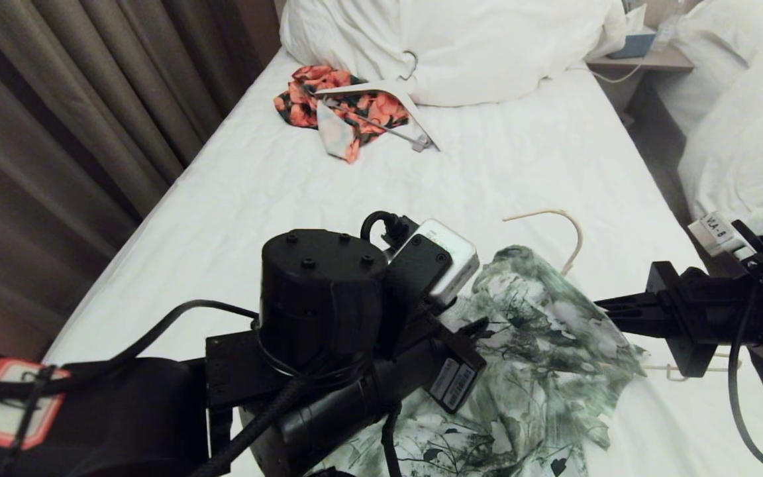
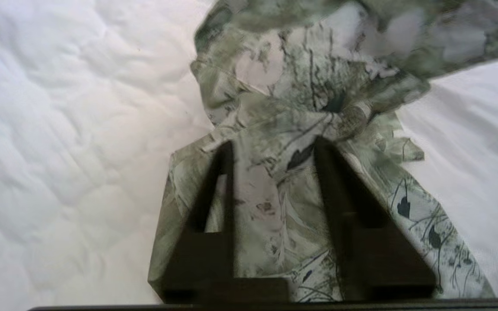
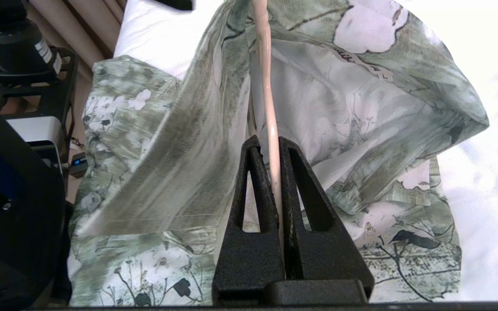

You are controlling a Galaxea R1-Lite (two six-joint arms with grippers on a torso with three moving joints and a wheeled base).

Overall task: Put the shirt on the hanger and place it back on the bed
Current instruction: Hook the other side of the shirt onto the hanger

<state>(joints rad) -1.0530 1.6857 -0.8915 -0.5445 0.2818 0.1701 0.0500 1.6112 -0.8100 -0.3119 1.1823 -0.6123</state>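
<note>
R gripper [image 3: 270,149]: clenched on hanger [image 3: 266,86] wire, inside shirt [image 3: 180,142]
L gripper [image 2: 272,149]: fingers apart over shirt, nothing pinched
Shirt: draped on hanger, on bed [image 1: 236,199]
Hook: sticks out past collar

Shirt [image 1: 540,338] green-white, dark leaf print; hanger [image 1: 570,232] cream; bed [image 1: 236,218] sheet white; second garment [image 1: 342,106] orange-black floral.

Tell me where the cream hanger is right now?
The hanger is partly inside the green shirt, hook poking out toward the pillows, on the bed's right side, pinched by the right gripper.
</note>
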